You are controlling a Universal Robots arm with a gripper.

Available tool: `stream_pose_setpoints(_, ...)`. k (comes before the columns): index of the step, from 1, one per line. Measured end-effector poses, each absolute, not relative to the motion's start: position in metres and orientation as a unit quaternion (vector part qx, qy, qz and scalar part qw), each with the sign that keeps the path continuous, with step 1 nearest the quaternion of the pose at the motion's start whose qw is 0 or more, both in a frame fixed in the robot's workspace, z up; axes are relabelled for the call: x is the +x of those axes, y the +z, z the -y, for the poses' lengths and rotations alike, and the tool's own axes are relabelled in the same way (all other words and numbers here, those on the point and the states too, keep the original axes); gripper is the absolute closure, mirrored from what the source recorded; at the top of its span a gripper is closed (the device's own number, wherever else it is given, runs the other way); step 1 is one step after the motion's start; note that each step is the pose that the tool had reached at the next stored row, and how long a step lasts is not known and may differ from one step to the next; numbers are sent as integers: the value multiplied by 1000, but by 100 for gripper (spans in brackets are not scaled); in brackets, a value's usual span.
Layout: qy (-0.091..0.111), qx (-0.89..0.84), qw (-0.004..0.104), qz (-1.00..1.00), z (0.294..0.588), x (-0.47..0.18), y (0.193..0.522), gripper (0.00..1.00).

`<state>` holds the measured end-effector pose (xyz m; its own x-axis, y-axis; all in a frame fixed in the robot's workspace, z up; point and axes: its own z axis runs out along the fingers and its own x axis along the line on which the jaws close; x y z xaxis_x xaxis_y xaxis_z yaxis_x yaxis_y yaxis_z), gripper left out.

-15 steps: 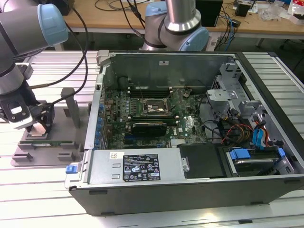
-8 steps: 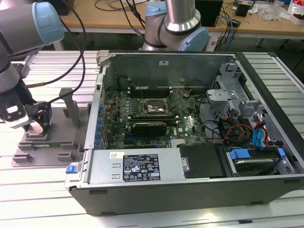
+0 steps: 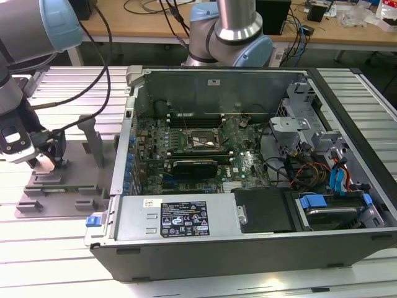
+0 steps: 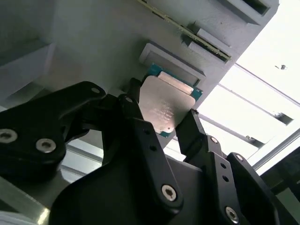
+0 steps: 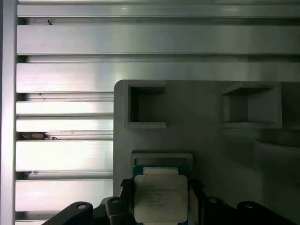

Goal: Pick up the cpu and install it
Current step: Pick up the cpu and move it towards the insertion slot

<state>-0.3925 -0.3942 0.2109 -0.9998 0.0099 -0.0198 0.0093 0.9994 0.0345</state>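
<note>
The cpu [image 4: 164,105], a flat square chip with a shiny silver top and a thin green edge, sits between my gripper's [image 4: 162,107] two black fingers [image 4: 140,126]. In the first wrist view the cpu [image 5: 161,201] lies just over a shallow pocket of the grey fixture plate [image 5: 197,117], and my gripper [image 5: 161,190] presses on two opposite edges of it, shut on it. In the exterior view my gripper [image 3: 46,162] hangs low over the grey fixture [image 3: 62,192] at the exterior view's left, beside the open computer case. The black socket frame [image 3: 201,141] lies on the motherboard inside the case.
The open computer case [image 3: 366,242] takes up the middle and right of the exterior view, with cables, drive cages and a black card around the socket. Upright grey posts [image 3: 93,139] stand on the fixture. A second robot arm [image 3: 229,31] stands behind the case. Ribbed aluminium table [image 5: 65,154] lies underneath.
</note>
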Motion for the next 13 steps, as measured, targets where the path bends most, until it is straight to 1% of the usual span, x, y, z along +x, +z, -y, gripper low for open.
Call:
stream_pose_setpoints(3,17,5,10,-1000,394,-392,226,45)
stream_pose_setpoints(9,17,5,10,-1000,394,-392,231,45)
stream_pose_setpoints(13,17,5,10,-1000,394,-392,240,45)
